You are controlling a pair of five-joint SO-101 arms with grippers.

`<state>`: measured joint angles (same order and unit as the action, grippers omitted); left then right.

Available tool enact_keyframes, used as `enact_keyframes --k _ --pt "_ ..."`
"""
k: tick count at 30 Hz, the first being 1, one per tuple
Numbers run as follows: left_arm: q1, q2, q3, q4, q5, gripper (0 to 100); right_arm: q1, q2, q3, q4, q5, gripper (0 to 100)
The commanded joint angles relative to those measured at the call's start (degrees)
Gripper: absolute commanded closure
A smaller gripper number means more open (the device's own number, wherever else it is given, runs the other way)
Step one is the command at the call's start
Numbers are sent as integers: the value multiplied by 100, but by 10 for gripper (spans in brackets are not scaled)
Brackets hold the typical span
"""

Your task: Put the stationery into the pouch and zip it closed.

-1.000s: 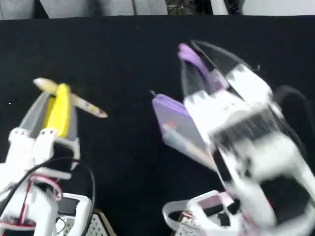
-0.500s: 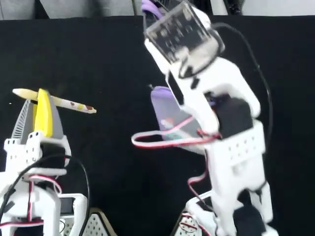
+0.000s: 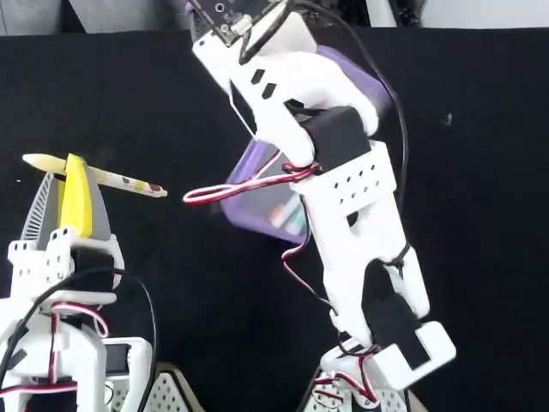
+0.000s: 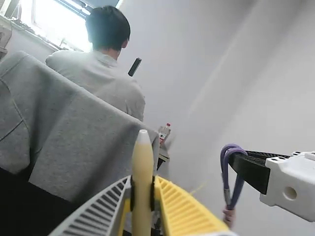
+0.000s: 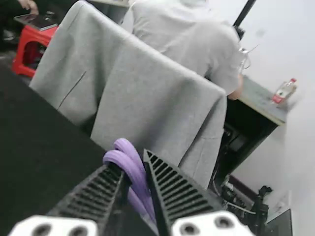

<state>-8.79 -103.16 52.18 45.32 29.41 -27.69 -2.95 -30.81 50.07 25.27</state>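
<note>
My left gripper (image 3: 75,190) at the table's near left is shut on a cream-yellow pen (image 3: 96,176), which lies crosswise in the jaws; the pen (image 4: 141,179) stands up between the yellow fingers in the left wrist view. My right arm (image 3: 343,172) is raised high over the middle of the table. Its gripper (image 5: 134,184) is shut on the purple loop (image 5: 127,164) of the pouch. The purple, partly clear pouch (image 3: 257,202) hangs tilted below it, half hidden by the arm. In the left wrist view, the black finger of the right gripper (image 4: 248,167) carries the loop (image 4: 229,169).
The black table (image 3: 480,172) stretches to a far edge, behind which stands a chair draped in grey cloth (image 5: 138,103). Red and white cables (image 3: 249,182) loop off the right arm beside the pouch.
The right arm swung leftward and slightly down, still holding the pouch by its loop off the table. The left arm shifted slightly left with the pen, then held still.
</note>
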Motion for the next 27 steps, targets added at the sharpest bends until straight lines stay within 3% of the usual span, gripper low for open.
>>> enact_keyframes --k 1,10,27 --pt "-40 -18 -31 -97 44 972 -220 -110 -945 905 -79 988" --pt "-892 -18 -145 -132 70 972 -149 -629 -1851 2611 -88 988" --pt "-901 -18 -119 -123 70 972 554 -1420 -1851 3851 -88 988"
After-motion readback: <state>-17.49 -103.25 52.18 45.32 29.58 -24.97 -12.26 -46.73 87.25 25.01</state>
